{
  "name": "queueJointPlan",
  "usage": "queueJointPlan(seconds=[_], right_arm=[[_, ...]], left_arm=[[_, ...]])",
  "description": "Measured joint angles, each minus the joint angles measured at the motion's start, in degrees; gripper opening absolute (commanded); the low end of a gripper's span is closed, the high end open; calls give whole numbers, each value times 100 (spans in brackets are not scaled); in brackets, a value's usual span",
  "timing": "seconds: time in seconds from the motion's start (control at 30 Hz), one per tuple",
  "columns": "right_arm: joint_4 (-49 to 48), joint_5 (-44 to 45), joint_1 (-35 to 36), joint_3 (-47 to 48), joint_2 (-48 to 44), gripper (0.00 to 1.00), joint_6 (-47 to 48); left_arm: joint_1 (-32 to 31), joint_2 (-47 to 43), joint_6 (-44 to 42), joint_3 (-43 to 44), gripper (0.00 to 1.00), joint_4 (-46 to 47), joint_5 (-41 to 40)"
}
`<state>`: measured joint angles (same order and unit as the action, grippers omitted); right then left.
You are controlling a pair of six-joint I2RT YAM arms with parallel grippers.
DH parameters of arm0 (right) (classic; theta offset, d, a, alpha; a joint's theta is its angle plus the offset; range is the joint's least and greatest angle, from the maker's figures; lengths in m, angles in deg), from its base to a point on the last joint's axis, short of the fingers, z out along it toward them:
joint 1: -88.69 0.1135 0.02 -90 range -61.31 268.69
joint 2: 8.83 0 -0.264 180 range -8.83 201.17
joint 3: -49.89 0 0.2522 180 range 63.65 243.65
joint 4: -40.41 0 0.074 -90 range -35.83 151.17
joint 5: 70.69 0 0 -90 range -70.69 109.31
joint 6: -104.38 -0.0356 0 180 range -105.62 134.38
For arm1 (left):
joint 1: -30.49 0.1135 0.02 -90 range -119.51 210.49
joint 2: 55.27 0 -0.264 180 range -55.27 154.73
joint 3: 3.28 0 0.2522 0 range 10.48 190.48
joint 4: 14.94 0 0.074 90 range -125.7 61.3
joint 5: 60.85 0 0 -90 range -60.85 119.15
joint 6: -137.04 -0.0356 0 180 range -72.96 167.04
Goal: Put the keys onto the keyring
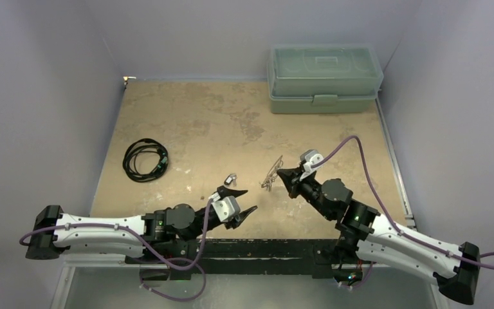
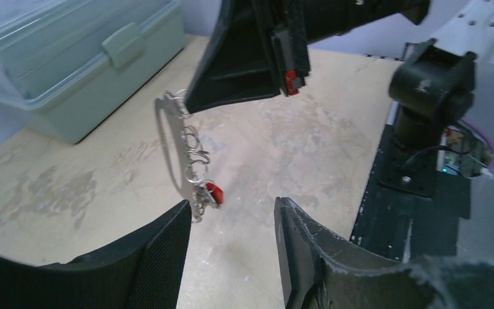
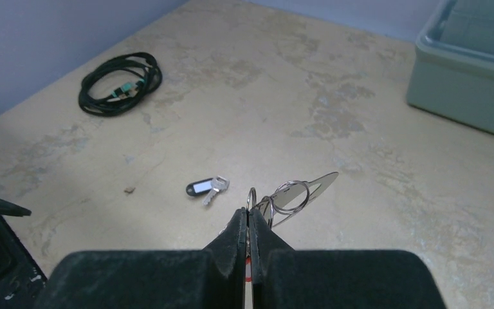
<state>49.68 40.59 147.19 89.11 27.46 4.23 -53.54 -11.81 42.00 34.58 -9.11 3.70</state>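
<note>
My right gripper (image 1: pixel 282 174) is shut on the edge of the keyring (image 1: pixel 271 174), a flat silvery plate held upright well above the table. In the right wrist view the shut gripper (image 3: pixel 249 215) pinches the plate (image 3: pixel 318 185) near its wire loops. In the left wrist view the keyring (image 2: pixel 172 145) hangs from the right fingers (image 2: pixel 244 64), with the red-headed key (image 2: pixel 213 192) dangling at its lower end. A black key (image 3: pixel 199 188) tag and a silvery key (image 3: pixel 217 187) lie together on the table, left of the keyring (image 1: pixel 230 178). My left gripper (image 1: pixel 241 203) is open and empty; its tips (image 2: pixel 231 209) are just short of the red key.
A black coiled cable (image 1: pixel 145 159) lies at the left of the table, also in the right wrist view (image 3: pixel 119 84). A pale green lidded box (image 1: pixel 325 78) stands at the back right. The black base rail (image 1: pixel 264 248) runs along the near edge.
</note>
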Motion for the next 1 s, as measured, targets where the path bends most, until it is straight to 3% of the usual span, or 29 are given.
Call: queueJointPlan(seconds=[0.43,0.7,1.0], right_arm=[[-549,-1659,0,0,-673,0,999],[-883,-2756,0,35,-579,0,1314],[-1010,-3672,0,240,-472,0,1429]], left_arm=[[0,-345,-481,343,46,-361,1484],[0,-787,-616,581,34,-468,1534],[0,-726,-787,610,34,-514,1429]])
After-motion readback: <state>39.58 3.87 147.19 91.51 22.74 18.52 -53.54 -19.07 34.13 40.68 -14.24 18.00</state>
